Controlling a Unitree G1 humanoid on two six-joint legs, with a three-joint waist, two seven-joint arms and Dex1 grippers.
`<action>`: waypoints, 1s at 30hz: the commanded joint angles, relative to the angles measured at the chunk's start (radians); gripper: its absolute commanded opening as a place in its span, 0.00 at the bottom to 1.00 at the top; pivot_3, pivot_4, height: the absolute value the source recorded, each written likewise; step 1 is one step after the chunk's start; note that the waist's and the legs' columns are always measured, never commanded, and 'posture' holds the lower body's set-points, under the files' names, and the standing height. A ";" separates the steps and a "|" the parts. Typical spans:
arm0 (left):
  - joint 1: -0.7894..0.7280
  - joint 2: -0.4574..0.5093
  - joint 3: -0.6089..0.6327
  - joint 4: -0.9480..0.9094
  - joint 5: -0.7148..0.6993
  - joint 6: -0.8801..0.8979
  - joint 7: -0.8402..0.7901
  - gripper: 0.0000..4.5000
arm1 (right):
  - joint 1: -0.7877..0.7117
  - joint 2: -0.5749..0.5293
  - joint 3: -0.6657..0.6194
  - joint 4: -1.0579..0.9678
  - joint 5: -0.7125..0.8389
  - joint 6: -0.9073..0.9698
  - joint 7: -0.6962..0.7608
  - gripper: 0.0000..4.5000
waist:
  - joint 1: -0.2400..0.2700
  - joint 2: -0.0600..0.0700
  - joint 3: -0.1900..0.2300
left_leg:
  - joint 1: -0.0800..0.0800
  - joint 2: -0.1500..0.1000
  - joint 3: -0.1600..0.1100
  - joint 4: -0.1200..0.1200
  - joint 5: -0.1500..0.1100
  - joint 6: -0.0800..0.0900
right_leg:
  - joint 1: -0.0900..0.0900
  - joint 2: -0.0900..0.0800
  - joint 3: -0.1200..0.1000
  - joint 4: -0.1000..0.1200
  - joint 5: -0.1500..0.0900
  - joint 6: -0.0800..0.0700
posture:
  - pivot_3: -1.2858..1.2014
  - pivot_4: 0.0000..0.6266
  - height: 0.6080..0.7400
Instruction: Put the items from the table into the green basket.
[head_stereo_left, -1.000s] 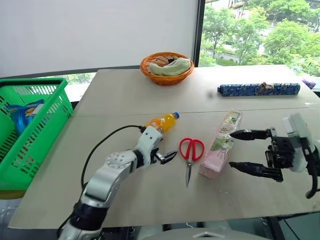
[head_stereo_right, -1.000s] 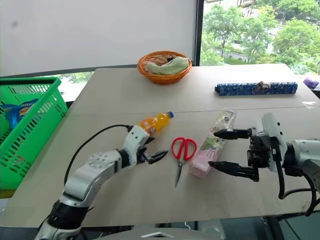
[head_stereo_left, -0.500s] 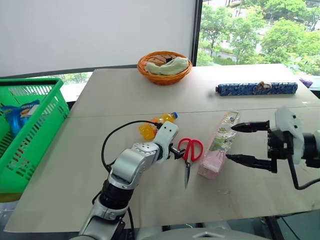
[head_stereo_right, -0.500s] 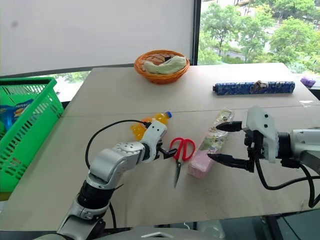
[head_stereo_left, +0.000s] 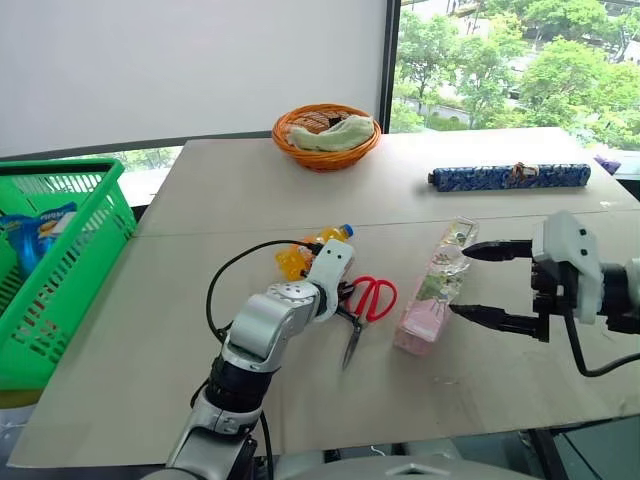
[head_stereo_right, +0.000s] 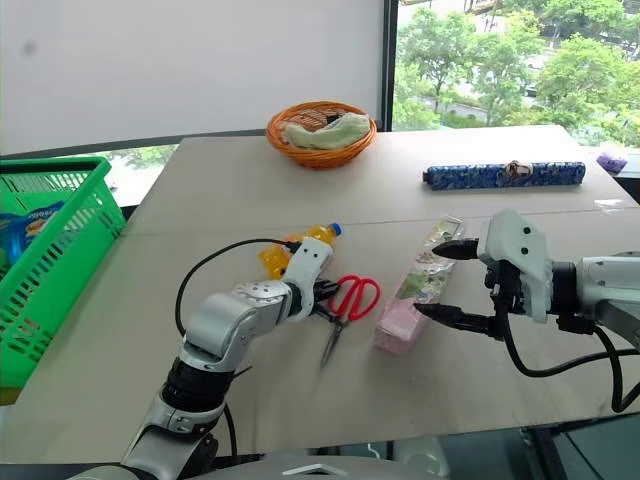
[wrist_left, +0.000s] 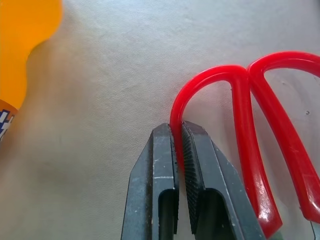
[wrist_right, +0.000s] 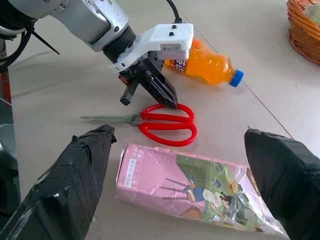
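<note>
Scissors (head_stereo_left: 364, 304) now sit pinched by 1 red handle loop in the left gripper (head_stereo_left: 345, 303), whose fingers, apart 1 second ago, are clamped together.

Head stereo pair looks forward and down over the table (head_stereo_left: 200, 190), both eyes sharing it. Left wrist cam sits tight on the scissors (wrist_left: 260, 130); right wrist cam faces back, farther off, sharing them.

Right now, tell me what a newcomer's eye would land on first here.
Mid-table, the left claw is shut on one loop of the red-handled scissors, with the orange soda bottle lying just behind it. Beside them, the right claw stands open above and beside the clear pack with the pink base. The green basket waits off the table's left edge.
</note>
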 joint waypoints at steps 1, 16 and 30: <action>0.014 0.000 -0.012 0.030 0.028 -0.048 0.022 0.00 | 0.001 0.004 -0.048 -0.002 -0.019 -0.031 0.000 1.00 | 0.000 0.000 0.000 | 0.000 0.000 0.000 0.000 0.000 0.000 | 0.000 0.000 0.000 0.000 0.000 0.000 | 0.38 0.00 1.00; -0.201 -0.125 0.236 0.059 -0.069 -0.422 -0.001 0.00 | -0.052 0.104 -0.030 0.017 -0.015 -0.052 -0.067 1.00 | -0.011 -0.003 0.003 | -0.003 0.000 0.001 0.000 0.000 0.000 | -0.002 0.000 0.000 -0.001 0.000 0.000 | 0.38 0.00 1.00; -0.849 0.000 0.716 1.029 -0.023 -0.899 0.593 0.45 | -0.214 0.251 0.073 0.119 -0.120 -0.137 -0.127 1.00 | -0.015 -0.013 0.010 | -0.005 -0.003 -0.003 0.001 0.001 -0.001 | -0.002 0.002 0.001 -0.001 0.001 0.007 | 0.39 0.00 1.00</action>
